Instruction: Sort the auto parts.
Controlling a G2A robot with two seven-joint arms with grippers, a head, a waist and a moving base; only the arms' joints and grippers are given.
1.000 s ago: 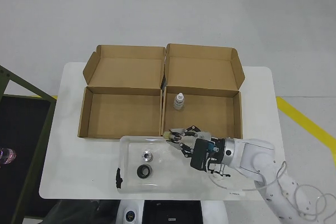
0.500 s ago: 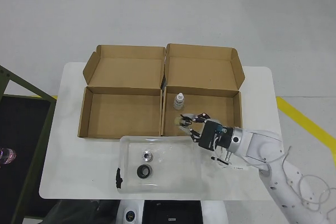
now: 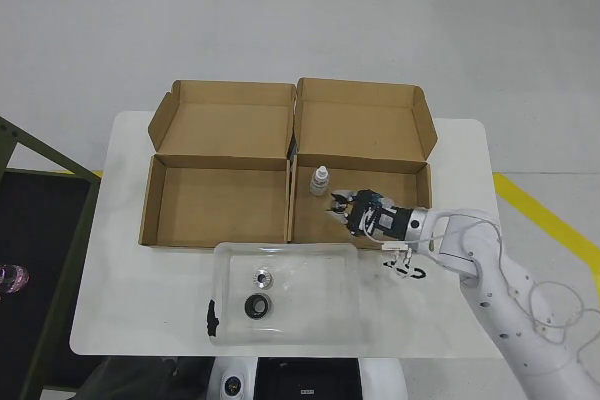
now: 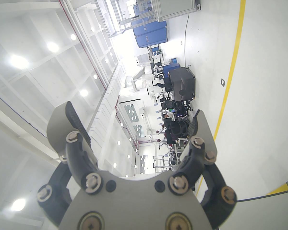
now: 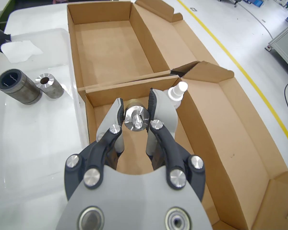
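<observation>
Now the right end effector (image 5: 135, 111), clamped on a small metal fitting (image 5: 136, 119), hangs over the cardboard box (image 5: 230, 140) beneath it, a white spray bottle (image 5: 178, 91) just beside one finger; placing seems in hand, and next it needs lowering and release clear of that bottle.

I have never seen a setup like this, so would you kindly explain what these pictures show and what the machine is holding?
This is a two-armed robot working at a white table. One picture looks down from above its arms. The other two come from a camera on each wrist. On the table is a clear bin holding a small silver cylinder and a larger dark cylinder. Behind it stand two open cardboard boxes, the left box and the right box. The right box holds a small white bottle. The right tool is shut on a shiny metal part over the right box. The left tool is open, holds nothing and faces the hall.
</observation>
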